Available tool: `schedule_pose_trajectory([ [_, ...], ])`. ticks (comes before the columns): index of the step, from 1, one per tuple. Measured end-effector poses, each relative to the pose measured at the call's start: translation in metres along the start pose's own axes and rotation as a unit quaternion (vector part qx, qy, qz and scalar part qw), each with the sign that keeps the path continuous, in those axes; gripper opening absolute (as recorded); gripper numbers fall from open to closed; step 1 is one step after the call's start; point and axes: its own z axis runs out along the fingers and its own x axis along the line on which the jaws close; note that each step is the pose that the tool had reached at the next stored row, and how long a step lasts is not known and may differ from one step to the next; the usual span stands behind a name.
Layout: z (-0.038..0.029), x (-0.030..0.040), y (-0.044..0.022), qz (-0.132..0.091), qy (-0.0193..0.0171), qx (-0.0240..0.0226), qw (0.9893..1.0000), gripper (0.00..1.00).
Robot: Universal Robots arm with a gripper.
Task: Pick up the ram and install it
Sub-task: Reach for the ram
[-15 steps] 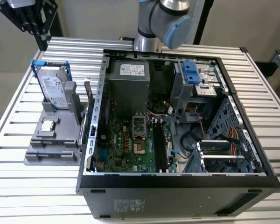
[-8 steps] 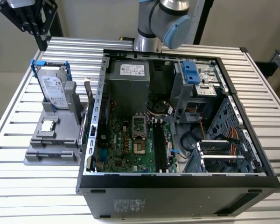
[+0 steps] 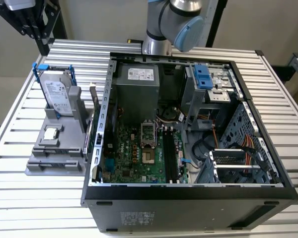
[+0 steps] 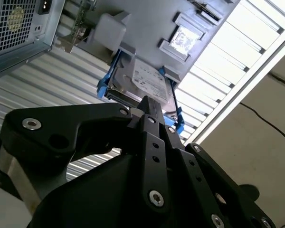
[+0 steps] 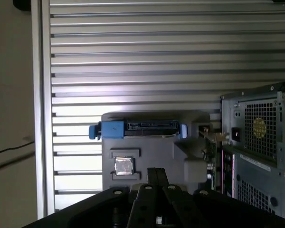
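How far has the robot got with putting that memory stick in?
Nothing looks done yet. The ram stands in the grey holder beside the computer case, and the black memory slots look empty. The gripper hangs above the holder, shut, holding nothing. Picking up and installing both remain.

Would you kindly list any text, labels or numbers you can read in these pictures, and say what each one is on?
No text can be read.
hard drive label: print too small to read.
power supply label: print too small to read.
computer case sticker: print too small to read.
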Motion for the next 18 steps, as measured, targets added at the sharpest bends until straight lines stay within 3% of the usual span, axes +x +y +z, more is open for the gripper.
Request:
schedule_pose_trajectory([
  [18,-0.0009,0.0,-0.0199,0.002,-0.0001,0.0,1.0,0.0],
])
